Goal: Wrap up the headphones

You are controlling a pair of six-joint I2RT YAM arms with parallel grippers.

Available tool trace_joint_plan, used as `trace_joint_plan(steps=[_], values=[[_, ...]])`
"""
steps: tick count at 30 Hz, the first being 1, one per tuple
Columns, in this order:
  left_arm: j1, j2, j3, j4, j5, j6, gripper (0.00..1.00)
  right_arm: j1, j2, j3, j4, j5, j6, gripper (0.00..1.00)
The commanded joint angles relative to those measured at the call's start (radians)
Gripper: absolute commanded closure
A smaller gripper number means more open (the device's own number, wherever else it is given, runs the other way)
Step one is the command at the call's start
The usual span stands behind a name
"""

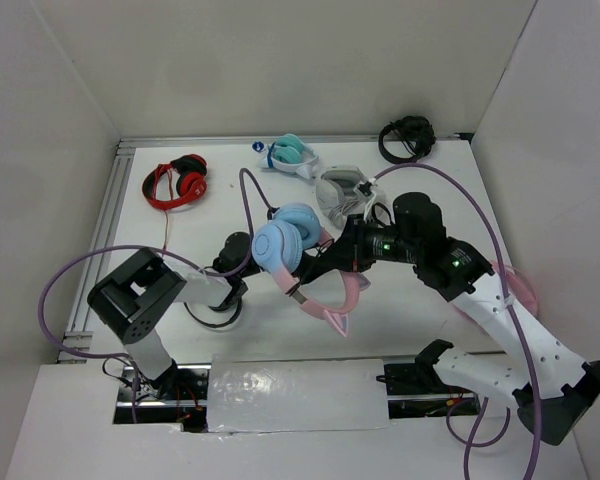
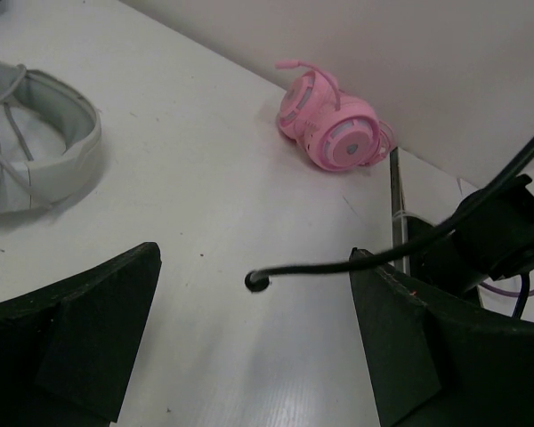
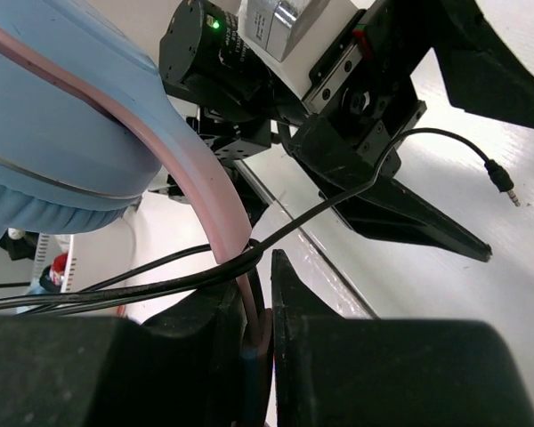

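Pink headband (image 3: 191,165) clamped by right gripper (image 3: 265,347); left gripper (image 2: 254,276) gaping, cable (image 2: 338,267) between 2 fingers (image 2: 80,329). Risk: cable slips free before closing.

ear cups (image 3: 53,133): cropped by the top and left edges of the right wrist view; only one flank shown.
headband (image 3: 215,191): lower run lost inside the clamped right gripper (image 3: 263,285).
cable (image 3: 338,200): far end off the left edge; too thin to trace from above.
left gripper (image 2: 254,256): finger bases cut by the bottom edge; masked by the ear cups from above.
grey headphones (image 2: 71,156): cut by the left edge.
all-pink headphones (image 1: 523,285): mostly behind the right arm (image 1: 500,310) from above.
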Motion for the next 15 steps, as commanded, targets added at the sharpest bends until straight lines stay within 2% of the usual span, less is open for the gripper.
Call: trace_joint_plan(steps=[1, 4, 5, 6, 8, 10, 11, 13, 14, 15], values=[[-0.016, -0.029, 0.041, 0.582, -0.017, 0.050, 0.01, -0.008, -0.030, -0.003, 0.152, -0.063, 0.042, 1.00], [-0.021, -0.034, 0.044, 0.574, -0.025, 0.068, 0.09, -0.006, -0.033, -0.006, 0.160, -0.065, 0.051, 1.00], [-0.023, -0.043, 0.043, 0.562, -0.024, 0.067, 0.25, -0.008, -0.038, -0.005, 0.157, -0.053, 0.055, 1.00], [-0.023, -0.048, 0.035, 0.553, -0.015, 0.065, 0.33, -0.011, -0.044, -0.008, 0.160, -0.045, 0.055, 1.00], [-0.021, -0.060, 0.027, 0.527, 0.007, 0.074, 0.48, -0.022, -0.050, -0.006, 0.152, -0.018, 0.058, 1.00], [-0.023, -0.066, 0.013, 0.489, 0.013, 0.074, 0.57, -0.031, -0.050, -0.006, 0.138, 0.002, 0.060, 1.00], [-0.023, -0.075, 0.009, 0.473, 0.019, 0.075, 0.68, -0.040, -0.050, -0.003, 0.131, 0.037, 0.061, 1.00], [-0.027, -0.092, -0.011, 0.432, 0.038, 0.070, 0.79, -0.057, -0.049, -0.003, 0.109, 0.047, 0.057, 1.00], [-0.032, -0.101, -0.031, 0.417, 0.029, 0.064, 1.00, -0.074, -0.049, -0.009, 0.106, 0.042, 0.057, 1.00], [-0.044, -0.107, -0.045, 0.397, -0.005, 0.035, 1.00, -0.080, -0.053, -0.012, 0.091, 0.059, 0.058, 1.00]])
